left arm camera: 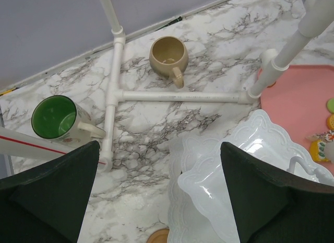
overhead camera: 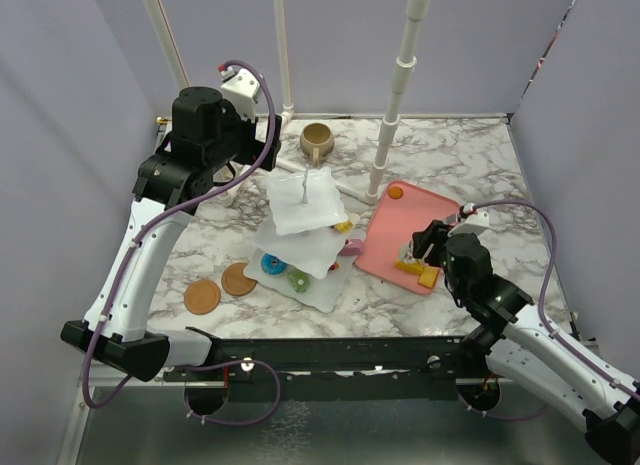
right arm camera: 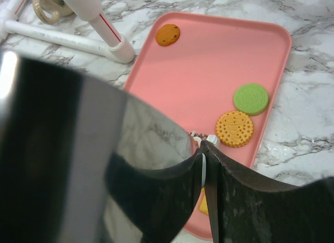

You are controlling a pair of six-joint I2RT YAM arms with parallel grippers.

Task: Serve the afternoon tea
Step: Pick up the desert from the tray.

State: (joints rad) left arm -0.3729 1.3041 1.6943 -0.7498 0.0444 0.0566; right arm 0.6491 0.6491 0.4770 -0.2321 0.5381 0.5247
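Observation:
The white three-tier stand is at the table's middle, with a blue donut and a green pastry on its bottom plate. My left gripper hangs open and empty above the stand's left side. Behind it are the tan mug and the green-lined mug. My right gripper is partly closed on the metal tongs. A small white and yellow pastry lies on the pink tray. A green cookie, a yellow one and an orange one lie on the tray.
A white pipe frame stands at the back, with its foot bars running between the mugs and the stand. Two brown discs lie left of the stand. Grey walls close in three sides.

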